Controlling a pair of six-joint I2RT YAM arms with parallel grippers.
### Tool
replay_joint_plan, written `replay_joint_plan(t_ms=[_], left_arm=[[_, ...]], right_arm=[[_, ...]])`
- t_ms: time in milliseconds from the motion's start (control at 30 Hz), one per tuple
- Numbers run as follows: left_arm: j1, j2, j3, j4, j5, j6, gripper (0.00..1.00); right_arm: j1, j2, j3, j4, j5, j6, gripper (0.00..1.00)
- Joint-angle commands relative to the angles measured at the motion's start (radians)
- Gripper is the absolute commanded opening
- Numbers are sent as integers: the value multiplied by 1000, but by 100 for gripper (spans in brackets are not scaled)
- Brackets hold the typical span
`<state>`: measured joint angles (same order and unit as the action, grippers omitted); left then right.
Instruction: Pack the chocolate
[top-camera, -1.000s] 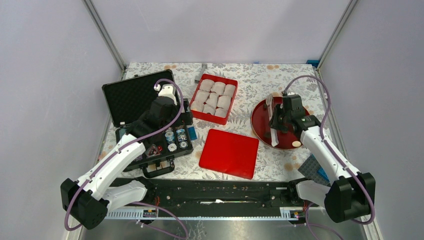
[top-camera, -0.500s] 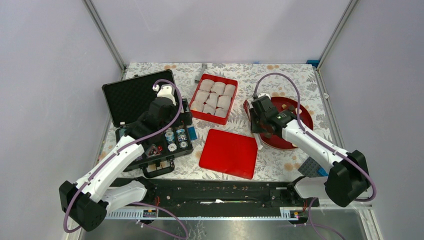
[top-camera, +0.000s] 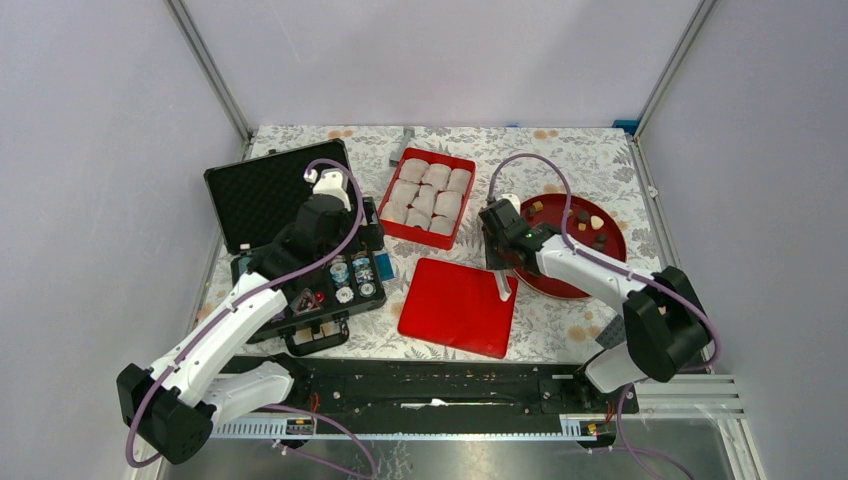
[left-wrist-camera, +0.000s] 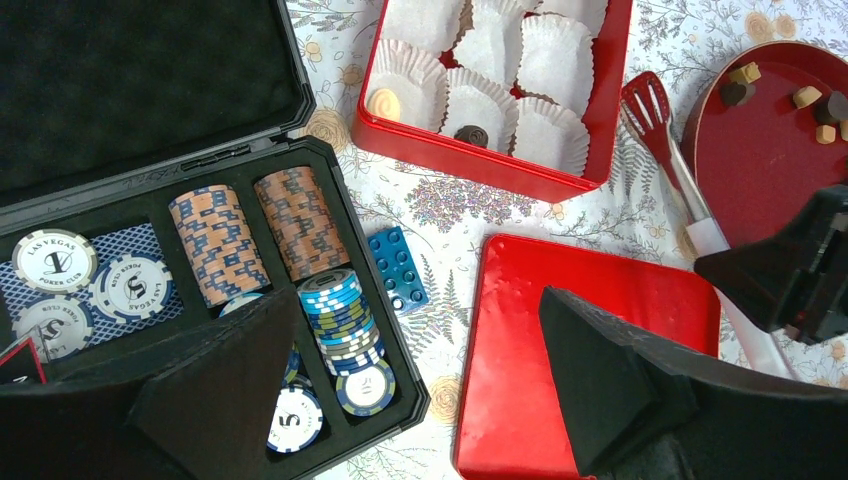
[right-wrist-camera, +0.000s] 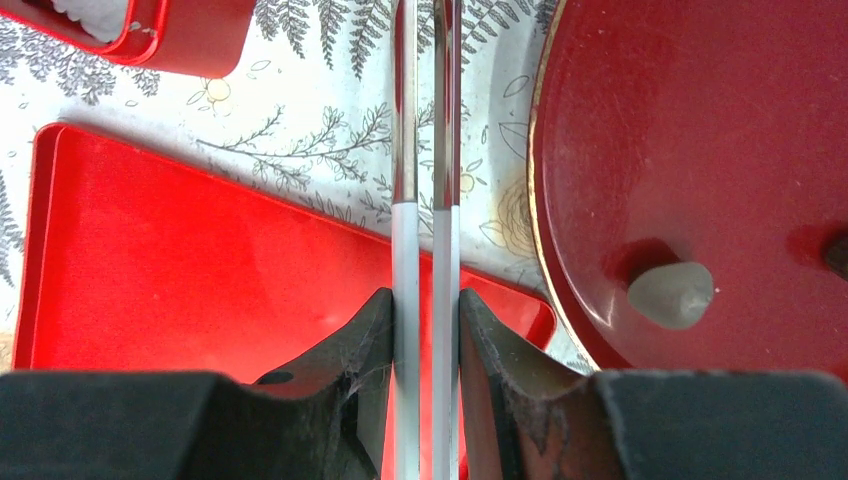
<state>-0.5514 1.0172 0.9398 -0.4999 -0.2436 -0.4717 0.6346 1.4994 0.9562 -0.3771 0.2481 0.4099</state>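
fetching step: tongs (right-wrist-camera: 425, 200) are clamped in the right hand (right-wrist-camera: 425, 310), left hand (left-wrist-camera: 417, 300) spread wide; the tongs must be let go between box and plate next.

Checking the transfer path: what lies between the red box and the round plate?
The tongs, held by the right tool; the left wrist view shows it.

floral table (top-camera: 560, 160); on it: open black case (top-camera: 260, 195) left, red box (top-camera: 440, 155) at the back, red lid (top-camera: 455, 305) nearer, round red plate (top-camera: 575, 272) right; blue brick (left-wrist-camera: 398, 270) beside the case
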Motion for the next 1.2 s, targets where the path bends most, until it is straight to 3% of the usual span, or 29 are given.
replay_joint_plan(t_ms=[0,300,467,800,967,1167], left_arm=[[4,-28,-2,27,-11,-2,99],[4,-35,-1,19,-12,-1,99],[5,-42,2,10,-16,4,99],[4,-38,5,6,-15,4,99],[4,-41,0,6,-15,7,99],[5,-42,-4,3,-16,8,99]], right_arm=[[16,57,41,101,66,6,31],[34,168,56,161,101,16,37],[33,201,68,173,97,29,55],[33,212,56,187,106,55,69],[34,217,39,215,132,84,70],[36,242,32,255,184,99,61]])
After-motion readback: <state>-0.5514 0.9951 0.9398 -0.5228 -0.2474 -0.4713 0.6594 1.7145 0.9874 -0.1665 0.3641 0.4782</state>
